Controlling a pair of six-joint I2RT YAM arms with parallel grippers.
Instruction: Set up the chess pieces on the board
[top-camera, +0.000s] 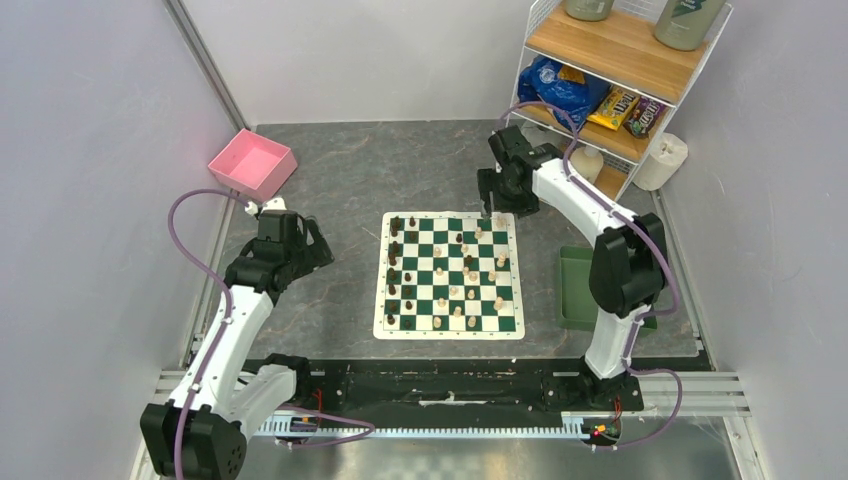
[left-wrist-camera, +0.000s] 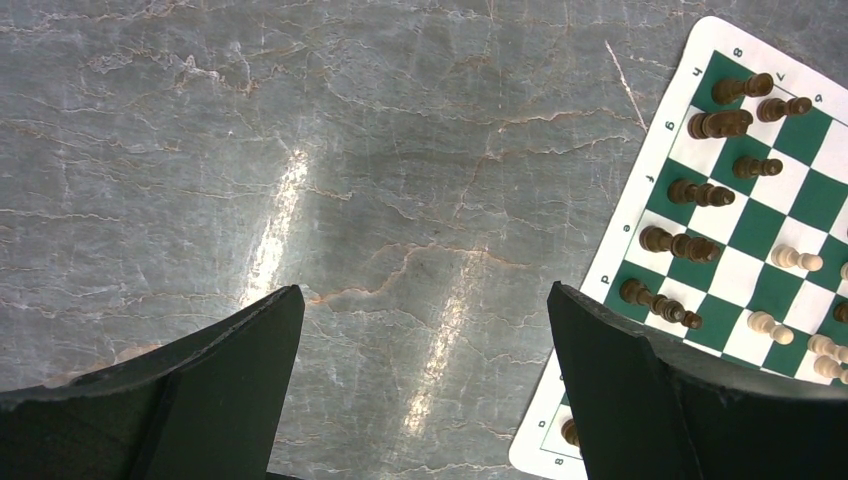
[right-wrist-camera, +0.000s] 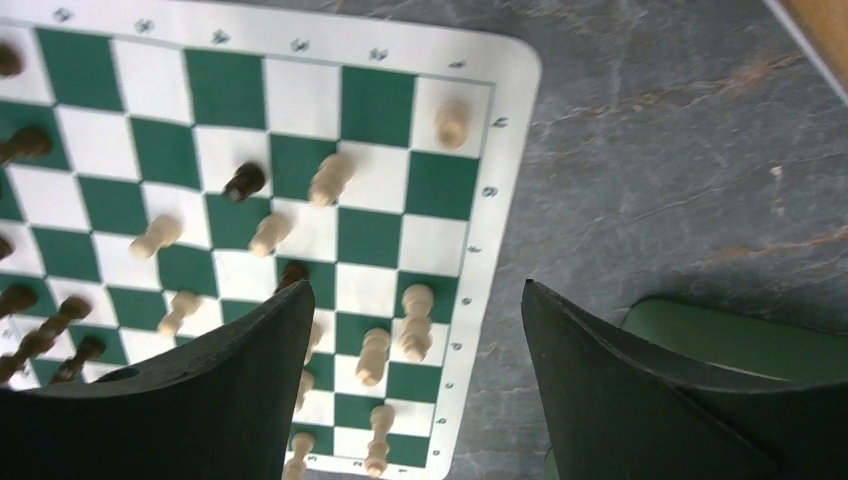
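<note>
Across the checked board stand turned wooden chess pieces; left pincer and right pincer gape wide, empty.

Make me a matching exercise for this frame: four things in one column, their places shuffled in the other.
Things:
1. pink bin
2. green tray
3. left gripper
4. right gripper

Places:
A. above the far right part of the board
B. at the far left of the table
C. over bare table, left of the board
D. on the table, right of the board

Pairs: 1-B; 2-D; 3-C; 4-A
</note>
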